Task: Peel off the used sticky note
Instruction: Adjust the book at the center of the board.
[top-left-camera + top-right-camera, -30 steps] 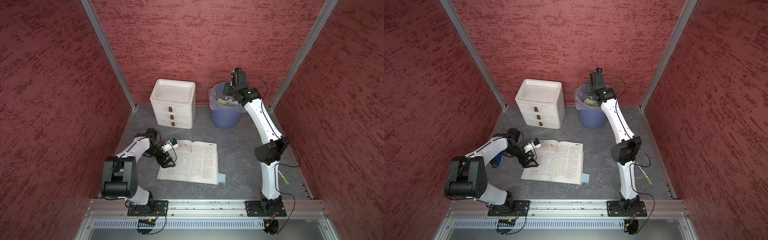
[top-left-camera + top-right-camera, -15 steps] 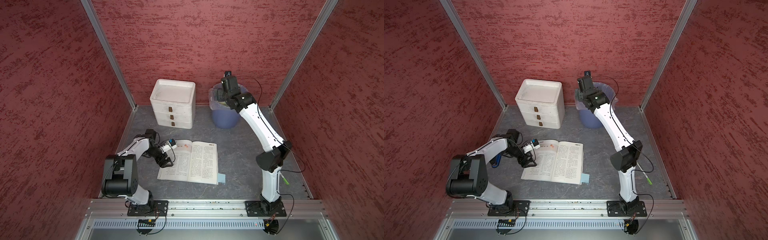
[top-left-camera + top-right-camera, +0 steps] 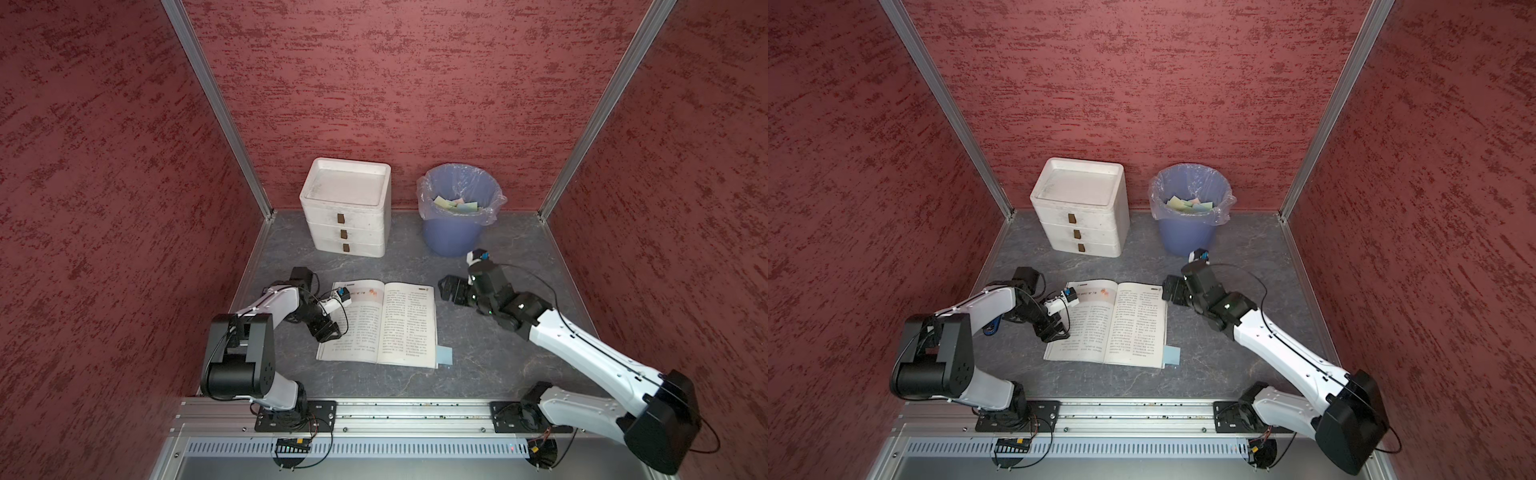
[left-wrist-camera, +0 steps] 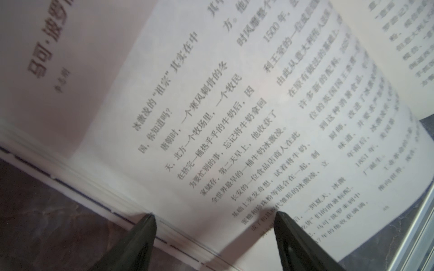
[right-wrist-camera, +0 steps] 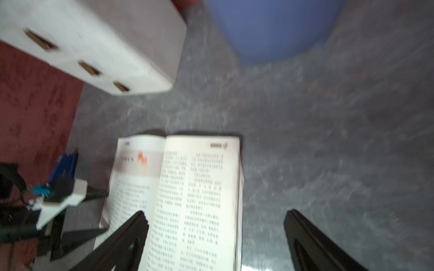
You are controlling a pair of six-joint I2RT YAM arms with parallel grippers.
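1. Pale-blue sticky note [image 3: 444, 356] sticks out past the right edge of the open book [image 3: 382, 324], at its near corner, flat on the grey table [image 3: 478, 374].
2. Left gripper [image 4: 214, 214] sits low over the book's left page. Its jaws are apart, one fingertip at the page edge and the other over the print, with nothing clamped between them.
3. Right gripper [image 5: 216, 212] hangs beside the book's far right corner, jaws spread wide and empty, well apart from the note.
4. Against the back wall stand a lined blue bin [image 3: 453, 237] holding coloured notes and a white drawer unit [image 3: 345, 226].
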